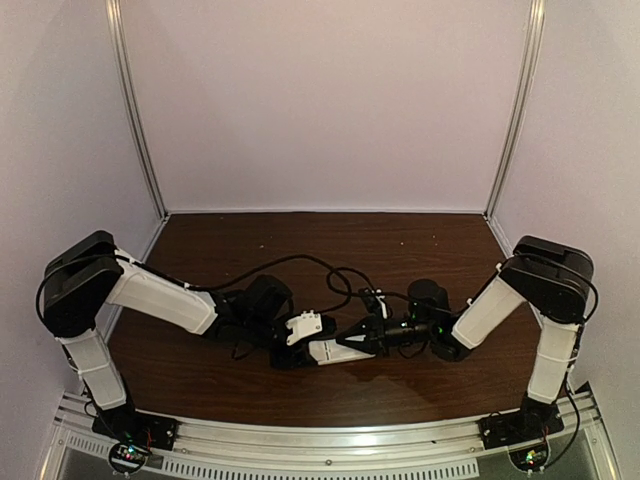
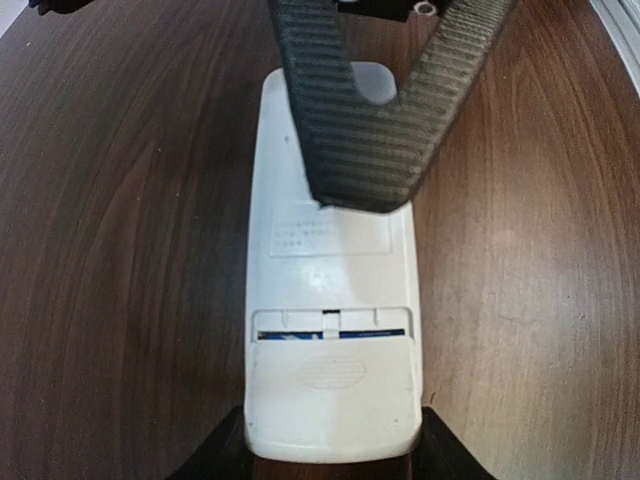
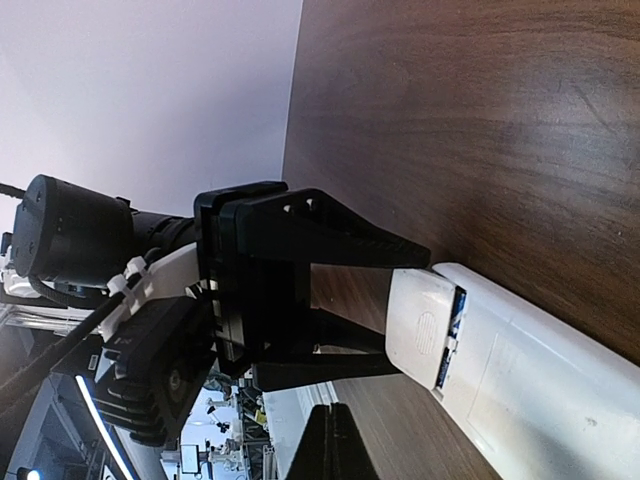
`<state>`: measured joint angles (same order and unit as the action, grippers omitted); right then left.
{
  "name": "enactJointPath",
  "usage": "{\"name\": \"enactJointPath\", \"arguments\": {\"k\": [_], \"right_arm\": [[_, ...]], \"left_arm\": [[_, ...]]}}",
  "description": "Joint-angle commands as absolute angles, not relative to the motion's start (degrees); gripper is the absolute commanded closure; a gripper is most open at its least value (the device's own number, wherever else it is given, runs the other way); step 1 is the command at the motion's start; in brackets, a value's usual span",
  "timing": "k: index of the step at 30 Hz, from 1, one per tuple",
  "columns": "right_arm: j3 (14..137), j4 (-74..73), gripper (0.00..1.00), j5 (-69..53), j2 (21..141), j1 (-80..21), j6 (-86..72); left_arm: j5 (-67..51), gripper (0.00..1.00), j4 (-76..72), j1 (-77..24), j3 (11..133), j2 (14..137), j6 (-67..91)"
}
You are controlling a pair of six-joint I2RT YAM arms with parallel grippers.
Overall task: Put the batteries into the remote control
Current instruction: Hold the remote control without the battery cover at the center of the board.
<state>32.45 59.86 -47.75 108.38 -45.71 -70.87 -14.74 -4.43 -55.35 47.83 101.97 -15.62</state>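
Observation:
The white remote control [image 2: 330, 255] lies back-up on the table; it also shows in the top view [image 1: 335, 351] and the right wrist view [image 3: 530, 380]. My left gripper [image 2: 332, 462] is shut on its near end, one finger on each side. The white cover piece [image 2: 333, 395] sits over the compartment, leaving a thin slit. The blue batteries [image 2: 290, 334] show through that slit, also in the right wrist view [image 3: 458, 305]. My right gripper [image 2: 362, 195] is shut, its ribbed fingers meeting in a V with the tips above the remote's back. It also shows in the top view [image 1: 362, 336].
Dark wooden table [image 1: 400, 250] inside a white-walled enclosure. Black cables [image 1: 330, 272] loop on the table behind the grippers. An aluminium rail [image 1: 320, 440] runs along the near edge. Both arms meet at the table's middle front.

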Motion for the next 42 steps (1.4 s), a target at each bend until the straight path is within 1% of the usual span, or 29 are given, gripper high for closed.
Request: {"name": "enactJointPath", "arguments": {"k": [1, 11, 18, 22, 28, 42], "right_arm": [[33.2, 63.6, 1.00, -47.8, 109.5, -46.1, -72.4], [33.5, 63.4, 1.00, -47.7, 109.6, -46.2, -72.5], [33.4, 63.5, 1.00, -47.9, 109.8, -46.1, -72.6], [33.4, 63.8, 1.00, -48.0, 110.1, -46.1, -72.8], [33.4, 63.8, 1.00, -48.0, 110.1, -46.1, -72.8], [33.6, 62.3, 1.00, -47.8, 110.1, -46.4, -72.0]], "left_arm": [[-14.8, 0.66, -6.4, -55.6, 48.6, 101.8, -14.7], [-14.5, 0.66, -7.8, -55.8, 48.4, 100.9, -14.6], [-14.5, 0.64, -8.1, -56.5, 48.2, 100.4, -15.1], [-15.3, 0.61, -9.6, -56.5, 47.5, 100.3, -15.2], [-14.9, 0.61, -8.4, -56.5, 48.5, 102.1, -13.9], [-11.7, 0.60, -7.1, -56.7, 47.5, 102.0, -8.8]]}}
